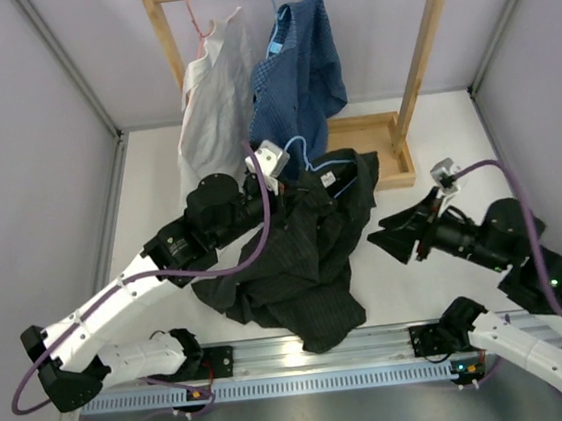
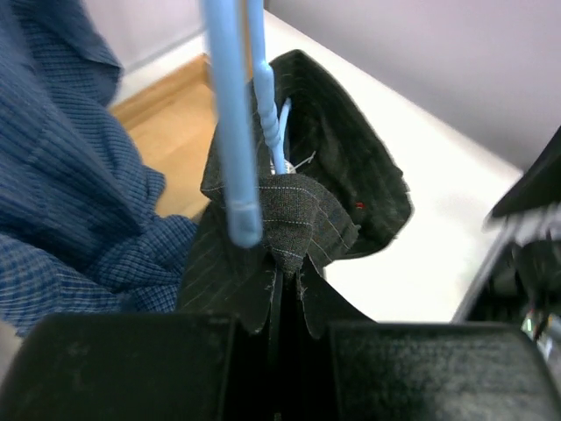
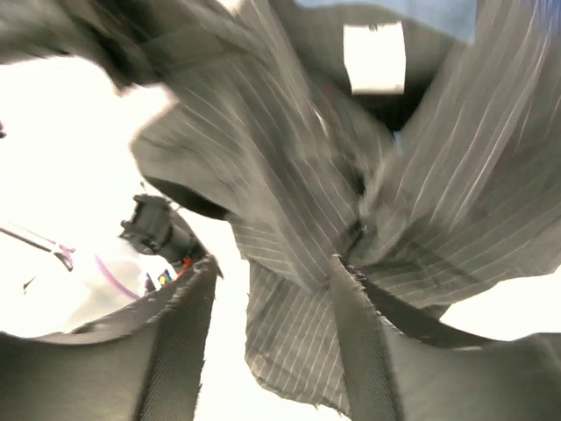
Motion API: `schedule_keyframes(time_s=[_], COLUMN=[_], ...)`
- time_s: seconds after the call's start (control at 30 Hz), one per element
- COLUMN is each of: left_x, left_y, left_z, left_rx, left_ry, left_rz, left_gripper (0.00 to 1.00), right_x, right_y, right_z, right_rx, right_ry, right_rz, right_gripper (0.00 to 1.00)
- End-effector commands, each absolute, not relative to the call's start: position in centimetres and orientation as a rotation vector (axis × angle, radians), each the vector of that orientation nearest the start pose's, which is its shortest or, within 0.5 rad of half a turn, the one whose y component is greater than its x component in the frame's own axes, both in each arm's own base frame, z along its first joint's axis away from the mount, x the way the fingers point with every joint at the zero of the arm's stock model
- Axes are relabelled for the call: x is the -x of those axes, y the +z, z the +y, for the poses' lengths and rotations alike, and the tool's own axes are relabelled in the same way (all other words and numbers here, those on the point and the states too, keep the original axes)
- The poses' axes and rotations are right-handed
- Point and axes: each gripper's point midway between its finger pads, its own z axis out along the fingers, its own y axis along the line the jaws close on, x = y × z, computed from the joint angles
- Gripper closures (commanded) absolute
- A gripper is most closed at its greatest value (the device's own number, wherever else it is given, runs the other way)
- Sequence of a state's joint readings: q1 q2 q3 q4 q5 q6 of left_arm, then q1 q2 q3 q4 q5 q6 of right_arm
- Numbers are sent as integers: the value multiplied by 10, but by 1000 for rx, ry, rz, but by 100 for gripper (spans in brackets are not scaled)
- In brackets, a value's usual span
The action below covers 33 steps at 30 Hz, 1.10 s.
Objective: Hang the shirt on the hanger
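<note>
Just in front of the wooden rack [image 1: 423, 50], the left gripper [image 2: 276, 307] is pinched on a fold of the shirt [image 1: 302, 264] by its collar, with the hanger [image 2: 230, 132] wire rising from that fold. Roughly half done, I'd say: the shirt lies heaped, collar toward the rack and its length running straight away from it, shoulders not yet seated. Below the rack's right post, the right gripper [image 1: 384, 238] has its fingers spread at the shirt's edge.

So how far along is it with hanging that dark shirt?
Early. Done: the hanger pokes into the shirt collar. In hand: the left gripper pinches that collar; the right gripper is open by the cloth. Left: most of the shirt lies heaped on the table.
</note>
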<state>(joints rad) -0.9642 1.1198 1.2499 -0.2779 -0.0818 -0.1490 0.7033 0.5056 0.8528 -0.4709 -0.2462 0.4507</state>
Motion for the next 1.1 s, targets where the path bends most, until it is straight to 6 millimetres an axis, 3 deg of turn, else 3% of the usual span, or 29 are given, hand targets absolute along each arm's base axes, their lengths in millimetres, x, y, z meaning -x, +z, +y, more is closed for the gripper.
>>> schedule_keyframes(time_s=[0.0,0.03,0.13,0.17,0.23,0.33,0.5,0.6,0.73,0.8,0.83,0.87,0.9,0.93,0.97,1.03,1.07], left_x=[-184,-174,-138,-128,-98,-84,-74,-70,-77,-89,-101,-110,-122,-130,-154,-172,-172], left_y=[392,383,377,375,374,372,370,367,370,376,383,389,395,403,411,415,428], left_z=[-326,-328,-337,-339,-341,-342,-344,-344,-347,-349,-347,-345,-342,-331,-319,-295,-271], left_rx=[-859,-915,-1095,-1148,-1290,-1365,-1421,-1448,-1438,-1383,-1316,-1262,-1186,-1112,-984,-838,-752], left_ry=[-965,-996,-1139,-1181,-1307,-1380,-1438,-1471,-1444,-1384,-1319,-1274,-1216,-1156,-1031,-907,-866], left_rz=[1393,1370,1267,1238,1149,1108,1082,1089,1136,1181,1222,1247,1284,1314,1365,1411,1392], left_gripper=[100,100,100,100,100,100,100,100,100,100,94,76,50,2,2,2,2], right_x=[-110,-104,-108,-117,-111,-105,-94,-93,-94,-97,-102,-99,-109,-112,-118,-127,-126], right_y=[343,362,384,384,401,418,422,428,432,431,432,434,435,439,441,449,454], right_z=[174,171,176,185,200,227,254,265,271,270,266,262,258,251,246,229,223], right_rx=[502,543,627,666,802,944,1082,1094,1100,1080,1038,1036,976,941,901,810,793], right_ry=[1015,1009,971,959,1003,1118,1292,1366,1407,1382,1335,1331,1271,1229,1185,1082,1059], right_rz=[1755,1706,1658,1672,1590,1484,1376,1311,1268,1269,1278,1266,1297,1307,1336,1392,1390], right_gripper=[46,40,37,37,37,35,35,56,100,100,100,100,100,100,100,100,100])
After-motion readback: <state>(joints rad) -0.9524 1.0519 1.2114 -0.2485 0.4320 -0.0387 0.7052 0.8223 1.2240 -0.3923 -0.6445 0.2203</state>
